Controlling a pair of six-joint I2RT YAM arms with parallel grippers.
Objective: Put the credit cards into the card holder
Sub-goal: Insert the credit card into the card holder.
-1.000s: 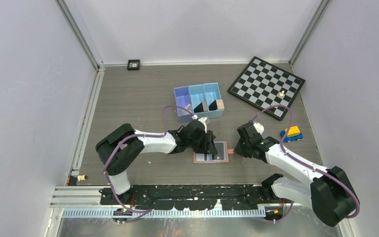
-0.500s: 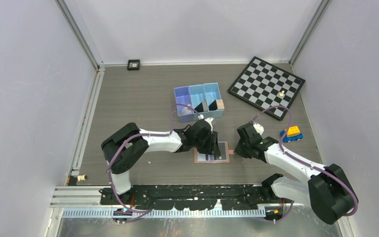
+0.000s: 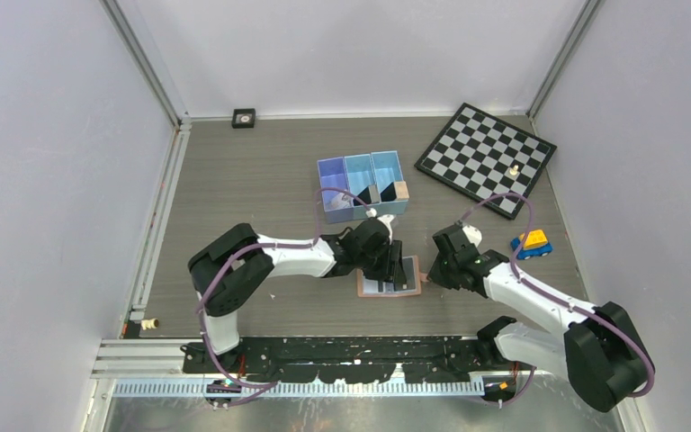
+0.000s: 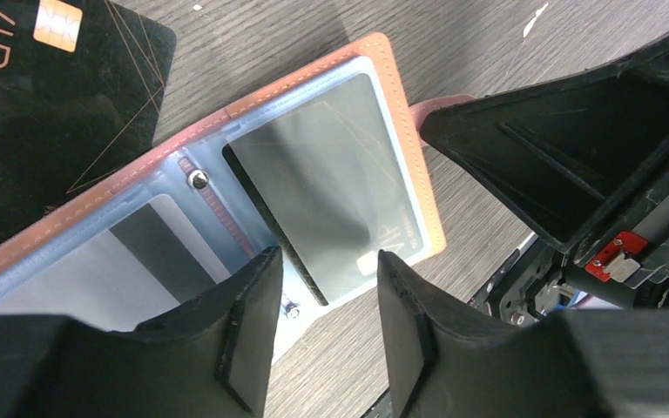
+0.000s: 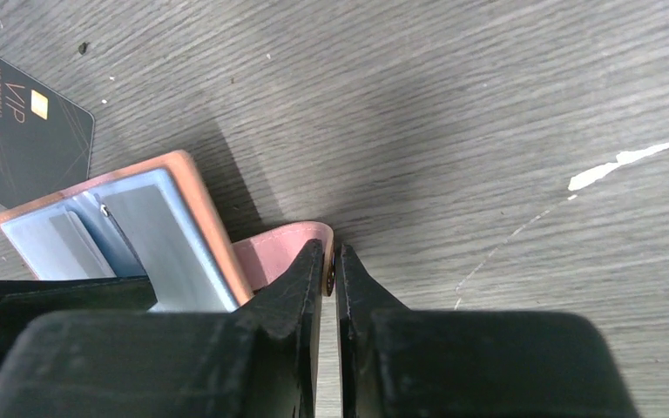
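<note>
The card holder lies open on the table, salmon outside, light blue inside. One black credit card sits in its right-hand pocket, its lower left corner sticking out toward the spine. My left gripper hovers open just above that corner, nothing between its fingers. A second credit card marked VIP lies flat on the table beside the holder. My right gripper is shut on the holder's pink snap tab. From above, the card holder lies under the left gripper and left of the right gripper.
A blue three-compartment bin behind the holder contains dark cards and a tan block. A chessboard with one pawn lies at the back right, and a toy car stands behind the right arm.
The left arm has reached further right over the holder. The holder has shifted slightly right. The right gripper has kept its hold on the tab.
</note>
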